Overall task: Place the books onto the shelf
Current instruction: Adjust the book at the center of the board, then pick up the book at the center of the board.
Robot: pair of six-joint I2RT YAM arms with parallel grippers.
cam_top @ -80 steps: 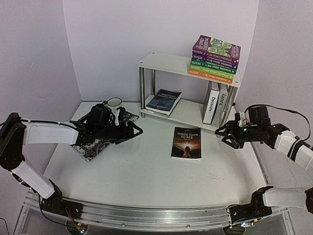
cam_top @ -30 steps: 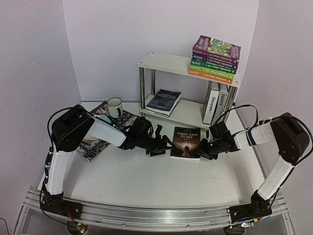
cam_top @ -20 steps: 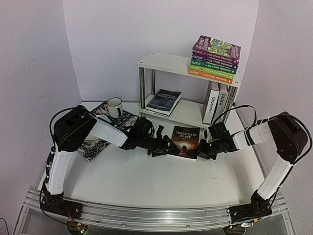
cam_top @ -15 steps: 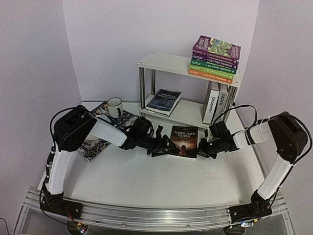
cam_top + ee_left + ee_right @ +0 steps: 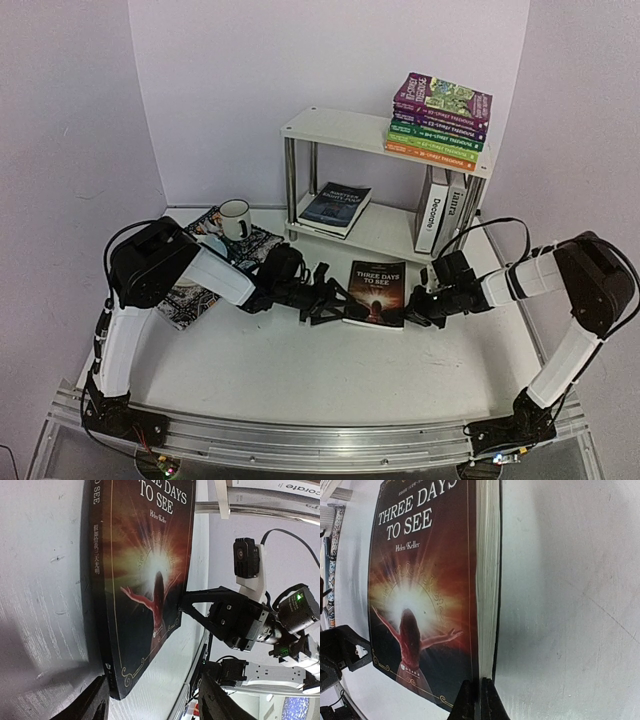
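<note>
A dark book titled "Three Days to See" (image 5: 375, 292) lies face up on the table in front of the white two-tier shelf (image 5: 335, 128). My left gripper (image 5: 328, 300) sits low at its spine side, open. In the left wrist view its fingers (image 5: 95, 705) straddle the book's (image 5: 145, 580) near corner. My right gripper (image 5: 416, 305) is at the page side. In the right wrist view it (image 5: 479, 682) is shut, with the edge of the book's (image 5: 420, 605) front cover pinched between its tips. More books are on the shelf: a colourful stack (image 5: 440, 120) on top, a dark one (image 5: 335, 207) and white upright ones (image 5: 436, 212) below.
A white mug (image 5: 233, 215) stands on a patterned placemat (image 5: 190, 295) left of the shelf, behind my left arm. The shelf's metal legs (image 5: 291, 190) stand just behind the book. Purple walls close in the table at the back and on both sides.
Both arms came down from the sides to the book. In the last second my right gripper shut on the cover's edge, the book slid slightly left, and my left jaws narrowed.
</note>
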